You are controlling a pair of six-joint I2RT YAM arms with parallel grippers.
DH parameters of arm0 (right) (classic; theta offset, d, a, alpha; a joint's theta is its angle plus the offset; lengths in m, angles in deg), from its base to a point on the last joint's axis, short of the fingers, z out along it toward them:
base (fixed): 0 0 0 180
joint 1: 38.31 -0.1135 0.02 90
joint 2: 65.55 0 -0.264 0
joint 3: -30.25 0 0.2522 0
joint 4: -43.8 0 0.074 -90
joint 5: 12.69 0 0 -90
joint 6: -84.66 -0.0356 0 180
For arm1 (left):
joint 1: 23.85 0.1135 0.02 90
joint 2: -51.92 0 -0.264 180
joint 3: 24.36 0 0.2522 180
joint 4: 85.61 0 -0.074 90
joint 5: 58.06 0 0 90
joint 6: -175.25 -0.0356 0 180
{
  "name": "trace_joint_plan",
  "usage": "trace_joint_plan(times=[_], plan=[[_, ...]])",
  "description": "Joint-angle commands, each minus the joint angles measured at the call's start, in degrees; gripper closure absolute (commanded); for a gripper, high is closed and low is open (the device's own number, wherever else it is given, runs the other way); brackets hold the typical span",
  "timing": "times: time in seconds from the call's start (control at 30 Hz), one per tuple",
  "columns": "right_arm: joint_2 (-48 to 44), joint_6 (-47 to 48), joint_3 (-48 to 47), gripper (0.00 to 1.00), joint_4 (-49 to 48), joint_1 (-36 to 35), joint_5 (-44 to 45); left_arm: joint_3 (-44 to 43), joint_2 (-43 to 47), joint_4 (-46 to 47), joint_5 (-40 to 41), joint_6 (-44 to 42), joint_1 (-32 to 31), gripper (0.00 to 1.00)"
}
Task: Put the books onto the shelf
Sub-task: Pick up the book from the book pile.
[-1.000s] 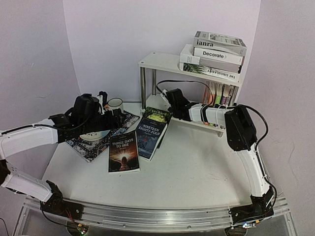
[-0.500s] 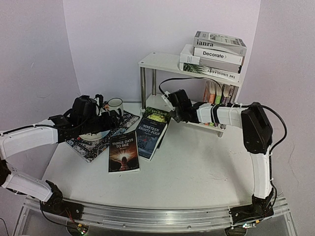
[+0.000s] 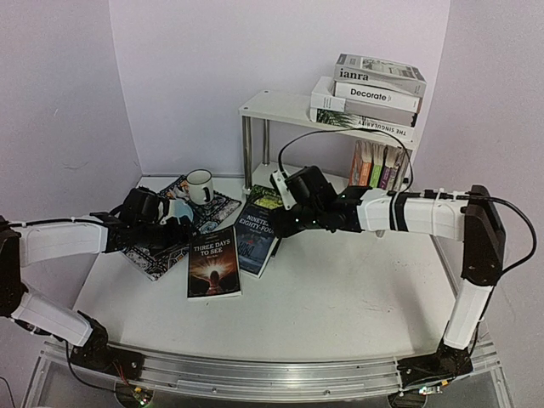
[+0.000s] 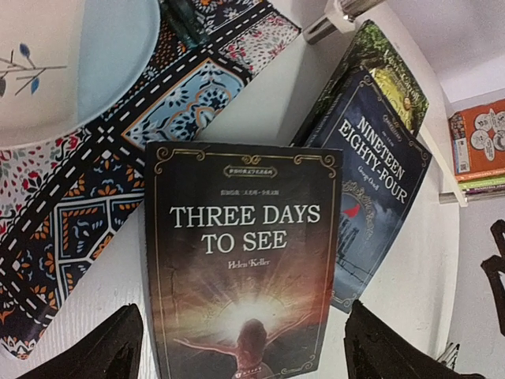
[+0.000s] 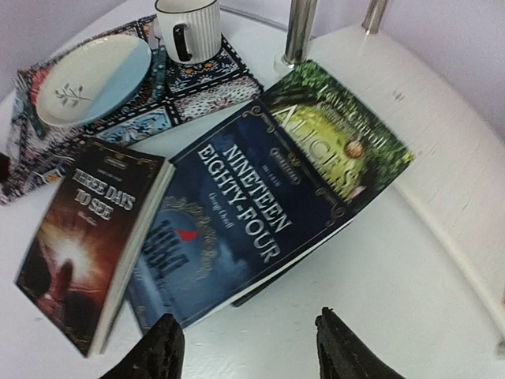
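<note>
**mo:** So how far had it got with the books?

**kit:** Past halfway, I'd guess. Reading the top view left to right, the left gripper (image 3: pixel 176 226) hung at about 9 o'clock on the table. Its fingers (image 4: pixel 102 351) were spread wide with nothing in them, right by the dark paperback (image 3: pixel 213 262). That book lay flat, one top corner overlapping the patterned mat (image 3: pixel 153 255). At its 2 o'clock the blue novel (image 3: pixel 257 240) lay flat too, on top of a green book (image 3: pixel 272 201) that poked out toward 12, near the shelf's chrome leg. So three were left on the table and none was held.

**mo:** And the right arm?

**kit:** The right gripper (image 3: pixel 285 224) hovered just beside the blue novel, fingers apart and empty. Off at 1 o'clock, the shelf (image 3: pixel 276 106) already had four big hardbacks (image 3: pixel 374 98) stacked flat on the top board. A row of paperbacks (image 3: pixel 378 166) stood upright on the lower one.

**mo:** Could you read anything?

**kit:** Yep.
- Dark one: "THREE DAYS TO SEE", Helen Keller.
- Blue one: "NINETEEN EIGHTY-FOUR". The author line looked like George Orwell, but it was small.
- Green one: "ALICE'S", with the rest covered.
- Stack spines, top down: "ianra", "Decorate", "THE SINGULARITY".
- Lower row: too tiny to tell.
</note>
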Motion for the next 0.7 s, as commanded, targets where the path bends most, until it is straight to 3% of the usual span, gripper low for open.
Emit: trace_joint_plan(times=[0.0, 0.27, 0.67], plan=[[-0.43, -20.48, 1.44, 0.4, 0.19, -0.91, -14.42, 1.69, -1.09, 0.79, -3.71, 1.16, 1.18, 0.11], [5.26, -33.42, 1.98, 0.46, -7.46, -4.18, -22.73, 3.72, -4.2, 4.1, -6.75, 0.24, 3.22, 0.17], [14.03, -43.05, 3.87, 0.44, -13.99, -6.6, -23.53, 4.23, -10.77, 8.51, -9.61, -0.53, 4.56, 0.22]])
